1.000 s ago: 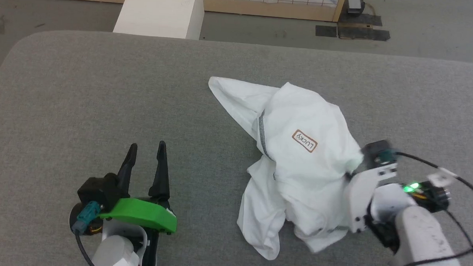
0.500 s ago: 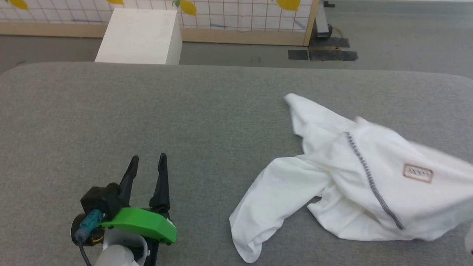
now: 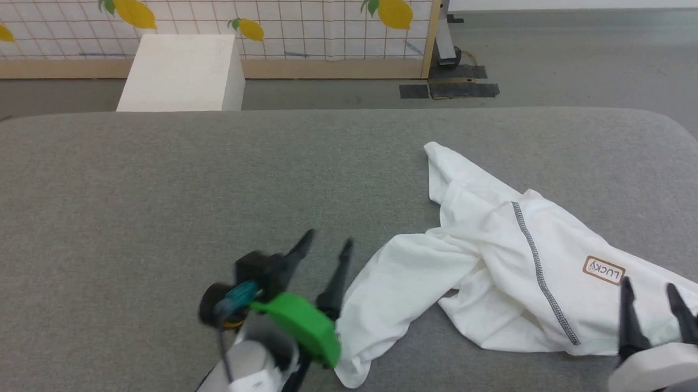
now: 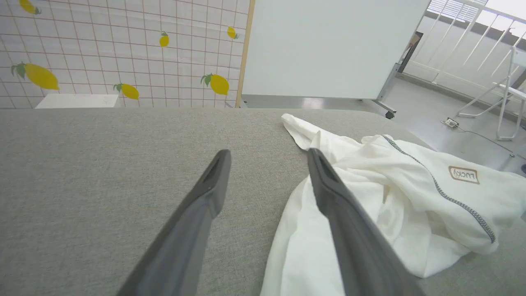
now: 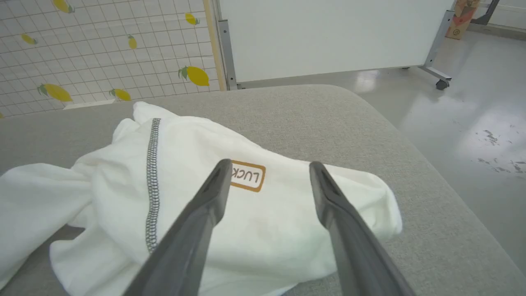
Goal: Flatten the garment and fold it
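The garment (image 3: 498, 253) is a white shirt lying crumpled and partly spread on the right half of the grey table (image 3: 122, 199). A grey stitched seam (image 3: 540, 278) and a brown "LUCKY" patch (image 3: 603, 270) face up. One long part trails toward the front edge. My left gripper (image 3: 327, 240) is open just left of that trailing part, its right finger over the cloth's edge in the left wrist view (image 4: 269, 152). My right gripper (image 3: 648, 285) is open at the garment's right end, hovering over the patch (image 5: 248, 176) with nothing between its fingers (image 5: 270, 163).
A white box (image 3: 179, 74) stands on the floor beyond the table, before a lemon-patterned screen (image 3: 216, 11). A whiteboard on wheels (image 4: 328, 45) stands farther back. The table's rounded right edge (image 5: 411, 164) lies close to the garment.
My right gripper pulled the garment to the right, stretching it out, then opened and let go. My left gripper has moved right, up to the trailing cloth. The camera has also shifted.
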Controlling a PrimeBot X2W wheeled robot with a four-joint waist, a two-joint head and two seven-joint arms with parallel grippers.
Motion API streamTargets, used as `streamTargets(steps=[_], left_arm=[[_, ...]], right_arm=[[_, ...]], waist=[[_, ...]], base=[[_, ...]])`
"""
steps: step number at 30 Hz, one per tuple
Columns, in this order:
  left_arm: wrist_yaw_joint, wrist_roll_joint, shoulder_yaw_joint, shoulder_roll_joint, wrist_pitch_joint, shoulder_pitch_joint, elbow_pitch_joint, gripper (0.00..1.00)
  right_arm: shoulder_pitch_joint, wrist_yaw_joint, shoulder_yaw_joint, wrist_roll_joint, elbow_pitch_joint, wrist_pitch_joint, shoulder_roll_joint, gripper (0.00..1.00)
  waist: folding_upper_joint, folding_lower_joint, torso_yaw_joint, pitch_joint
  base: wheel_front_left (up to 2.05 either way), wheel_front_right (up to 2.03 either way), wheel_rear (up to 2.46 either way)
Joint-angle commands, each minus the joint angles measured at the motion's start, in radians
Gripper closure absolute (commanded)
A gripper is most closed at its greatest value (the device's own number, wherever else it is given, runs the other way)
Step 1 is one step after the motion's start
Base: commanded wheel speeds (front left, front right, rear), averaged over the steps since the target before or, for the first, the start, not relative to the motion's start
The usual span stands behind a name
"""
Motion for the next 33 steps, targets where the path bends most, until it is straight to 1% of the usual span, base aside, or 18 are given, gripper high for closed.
streamTargets(steps=[1, 3, 6, 10, 15, 16, 18, 19, 20, 21, 22, 23, 25, 27, 30, 33], left_arm=[[0.007, -0.019, -0.034, 0.000, 0.022, -0.048, 0.019, 0.00], [0.025, -0.031, -0.096, 0.000, 0.071, -0.107, 0.063, 0.00], [0.061, -0.096, -0.176, 0.000, 0.170, -0.197, 0.135, 0.00], [0.120, -0.188, -0.260, 0.000, 0.310, -0.311, 0.218, 0.00], [0.174, -0.253, -0.350, 0.000, 0.472, -0.433, 0.308, 0.00], [0.198, -0.260, -0.405, 0.000, 0.574, -0.488, 0.370, 0.00], [0.191, -0.285, -0.423, 0.000, 0.616, -0.503, 0.388, 0.00], [0.182, -0.295, -0.432, 0.000, 0.630, -0.507, 0.391, 0.51], [0.176, -0.309, -0.435, 0.000, 0.635, -0.509, 0.391, 1.00], [0.171, -0.315, -0.437, 0.000, 0.630, -0.511, 0.389, 1.00], [0.167, -0.318, -0.436, 0.000, 0.609, -0.513, 0.384, 1.00], [0.172, -0.321, -0.425, 0.000, 0.575, -0.513, 0.375, 1.00], [0.186, -0.321, -0.391, 0.005, 0.475, -0.507, 0.356, 1.00], [0.211, -0.327, -0.336, 0.022, 0.350, -0.491, 0.325, 1.00], [0.251, -0.336, -0.249, 0.073, 0.189, -0.453, 0.262, 1.00], [0.291, -0.355, -0.167, 0.140, 0.096, -0.399, 0.190, 1.00]], right_arm=[[0.012, -0.002, 0.029, 0.011, -0.007, -0.035, 0.001, 0.00], [0.001, -0.002, 0.069, 0.014, -0.007, -0.072, 0.001, 0.00], [-0.020, -0.002, 0.109, 0.023, 0.000, -0.107, 0.001, 0.00], [-0.041, -0.002, 0.153, 0.031, 0.005, -0.121, 0.001, 0.00], [-0.069, -0.002, 0.191, 0.049, 0.018, -0.122, 0.001, 0.00], [-0.081, -0.002, 0.207, 0.064, 0.030, -0.126, 0.001, 0.00], [-0.085, -0.002, 0.213, 0.068, 0.038, -0.129, 0.001, 0.00], [-0.086, -0.002, 0.214, 0.071, 0.041, -0.130, 0.001, 0.00], [-0.087, -0.002, 0.213, 0.074, 0.044, -0.132, 0.001, 0.00], [-0.087, -0.002, 0.210, 0.075, 0.047, -0.134, 0.001, 0.00], [-0.087, -0.002, 0.207, 0.077, 0.049, -0.137, 0.001, 0.00], [-0.087, -0.002, 0.203, 0.080, 0.050, -0.138, 0.001, 0.00], [-0.087, -0.002, 0.199, 0.081, 0.051, -0.141, 0.001, 0.00], [-0.087, -0.002, 0.194, 0.082, 0.047, -0.146, 0.001, 0.00], [-0.082, -0.002, 0.178, 0.076, 0.037, -0.151, 0.001, 0.00], [-0.074, -0.002, 0.164, 0.071, 0.030, -0.150, 0.001, 0.00]], waist=[[0.0000, 0.0000, -0.019, 0.016], [0.0000, 0.0000, -0.035, 0.030], [0.0000, 0.0000, -0.059, 0.053], [0.0000, 0.0000, -0.099, 0.085], [0.0000, 0.0000, -0.147, 0.122], [0.0000, 0.0000, -0.165, 0.134], [0.0000, 0.0000, -0.170, 0.137], [0.0000, 0.0000, -0.170, 0.137], [0.0000, 0.0000, -0.168, 0.137], [0.0000, 0.0000, -0.164, 0.136], [0.0000, 0.0000, -0.158, 0.134], [0.0000, 0.0000, -0.151, 0.131], [0.0000, 0.0000, -0.137, 0.123], [0.0000, 0.0000, -0.119, 0.112], [0.0000, 0.0000, -0.080, 0.090], [0.0000, 0.0000, -0.042, 0.068]], base=[[0.00, 0.00, 0.00], [0.00, 0.00, 0.00], [0.00, 0.00, 0.00], [0.00, 0.00, 0.00], [0.00, 0.00, 0.00], [0.00, 0.00, 0.00], [0.00, 0.00, 0.00], [0.00, 0.00, 0.00], [0.00, 0.00, 0.00], [0.00, 0.00, 0.00], [0.00, 0.00, 0.00], [0.00, 0.00, 0.00], [0.00, 0.00, 0.00], [0.00, 0.00, 0.00], [0.00, 0.00, 0.00], [0.00, 0.00, 0.00]])
